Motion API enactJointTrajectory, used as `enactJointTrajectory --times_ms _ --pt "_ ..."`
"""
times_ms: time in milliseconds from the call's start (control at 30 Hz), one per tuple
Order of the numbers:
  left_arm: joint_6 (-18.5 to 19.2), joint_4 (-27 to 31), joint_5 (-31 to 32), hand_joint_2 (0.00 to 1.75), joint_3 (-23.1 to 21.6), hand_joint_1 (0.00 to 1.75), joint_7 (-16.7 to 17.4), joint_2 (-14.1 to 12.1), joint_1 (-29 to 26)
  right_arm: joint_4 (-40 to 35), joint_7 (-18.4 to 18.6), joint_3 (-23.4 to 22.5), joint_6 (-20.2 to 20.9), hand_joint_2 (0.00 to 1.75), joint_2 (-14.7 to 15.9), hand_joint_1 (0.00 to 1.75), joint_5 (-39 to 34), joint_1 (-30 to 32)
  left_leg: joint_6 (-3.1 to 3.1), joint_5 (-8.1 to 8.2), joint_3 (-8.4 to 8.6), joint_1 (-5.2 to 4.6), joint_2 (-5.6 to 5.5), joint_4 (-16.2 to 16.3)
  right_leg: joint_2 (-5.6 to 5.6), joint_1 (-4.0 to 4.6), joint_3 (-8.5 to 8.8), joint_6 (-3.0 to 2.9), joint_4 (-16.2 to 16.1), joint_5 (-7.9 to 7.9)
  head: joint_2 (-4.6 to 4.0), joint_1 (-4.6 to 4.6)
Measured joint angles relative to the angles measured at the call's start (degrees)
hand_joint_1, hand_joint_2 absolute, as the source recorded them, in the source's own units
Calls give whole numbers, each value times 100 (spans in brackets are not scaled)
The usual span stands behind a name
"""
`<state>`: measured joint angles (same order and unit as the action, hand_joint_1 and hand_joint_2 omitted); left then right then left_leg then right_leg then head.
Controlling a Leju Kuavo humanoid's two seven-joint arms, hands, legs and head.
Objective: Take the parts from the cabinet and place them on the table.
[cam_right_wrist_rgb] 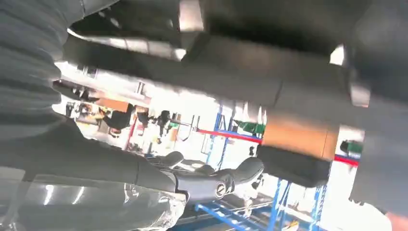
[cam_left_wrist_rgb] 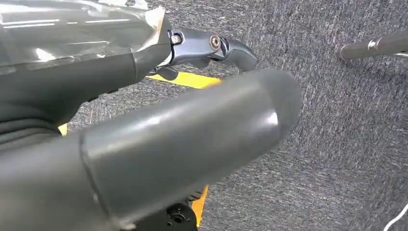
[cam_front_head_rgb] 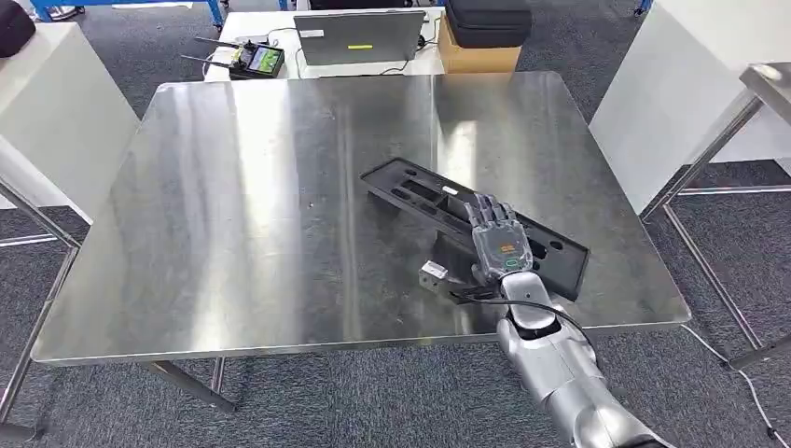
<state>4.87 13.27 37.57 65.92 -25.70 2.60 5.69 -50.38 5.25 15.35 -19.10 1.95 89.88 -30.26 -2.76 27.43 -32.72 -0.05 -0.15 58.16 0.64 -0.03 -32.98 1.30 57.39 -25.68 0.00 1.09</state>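
A long black plastic part (cam_front_head_rgb: 420,191) with slots lies slantwise on the steel table (cam_front_head_rgb: 233,205), toward its front right. My right hand (cam_front_head_rgb: 499,245) lies over the part's near half with its fingers stretched flat on top. In the right wrist view the part (cam_right_wrist_rgb: 192,77) runs close across the hand, and the thumb (cam_right_wrist_rgb: 207,185) stands apart from it with a gap between. The small silver piece (cam_front_head_rgb: 434,273) just left of the wrist is its camera mount. My left hand (cam_left_wrist_rgb: 192,130) hangs over grey carpet, fingers apart and holding nothing.
Behind the steel table stands a white desk with a laptop (cam_front_head_rgb: 359,37), a remote controller (cam_front_head_rgb: 256,61) and a black case (cam_front_head_rgb: 487,21) on a cardboard box (cam_front_head_rgb: 476,58). White panels (cam_front_head_rgb: 47,103) flank both sides, and another steel table's corner (cam_front_head_rgb: 770,84) is at right.
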Motion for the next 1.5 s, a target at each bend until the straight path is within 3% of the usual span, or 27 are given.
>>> enactJointTrajectory --times_ms 367,633,833,967,1100,1133,1233,1333,1400,1500 --pt "-2 0 20 0 26 0 0 15 3 -580 -118 -269 -125 175 -53 0 -26 217 1 1 -1 1 -2 0 0 1 -6 0 0 0 0 0" --pt "-118 0 118 0 35 0 9 48 3 -2613 -446 -389 -413 175 -199 0 -306 976 9 6 -5 4 -2 0 -1 3 -12 -1 0 -3 0 0" --pt "-133 0 216 0 35 0 30 52 -1 -4065 -656 -346 -876 175 -286 0 -726 1664 16 13 -7 5 -4 -1 -1 2 -11 -5 -1 -6 0 0" --pt "-142 2 227 0 35 0 44 57 1 -4543 -743 -241 -833 175 -304 0 -973 1981 16 13 -4 4 -2 -1 1 2 -12 -5 -1 -6 0 0" --pt "-151 0 223 0 63 0 48 85 -1 -4833 -1139 -195 -1001 175 -335 0 -1901 2223 16 13 -4 4 -3 -1 -2 2 -11 -5 -1 -6 0 0" --pt "-157 2 219 0 83 0 50 98 -4 -4968 -1343 -169 -1088 0 -337 0 -2390 2322 16 13 -4 4 -3 -1 -3 2 -11 -5 -1 -6 -2 0" --pt "-256 2 208 0 159 0 61 135 -5 -5392 -2144 -44 -1083 0 -341 0 -4209 2705 16 14 -4 4 -4 -1 -3 2 -12 -6 -2 -8 0 0" --pt "-284 2 136 0 223 0 63 146 -5 -5842 -3076 61 -482 0 -483 0 -6090 3264 31 25 -4 4 -5 -1 -3 3 -9 -25 -1 -20 -2 -2" --pt "-380 2 83 0 306 0 107 151 -3 -6056 -3381 157 -66 0 -579 0 -6504 3576 35 29 -3 6 -2 -2 2 3 -10 -25 -1 -21 -2 2" --pt "-420 2 74 0 354 0 120 160 0 -6234 -3501 242 113 0 -632 0 -6673 3852 37 30 -1 6 -3 -3 1 5 -10 -33 -1 -26 0 0"
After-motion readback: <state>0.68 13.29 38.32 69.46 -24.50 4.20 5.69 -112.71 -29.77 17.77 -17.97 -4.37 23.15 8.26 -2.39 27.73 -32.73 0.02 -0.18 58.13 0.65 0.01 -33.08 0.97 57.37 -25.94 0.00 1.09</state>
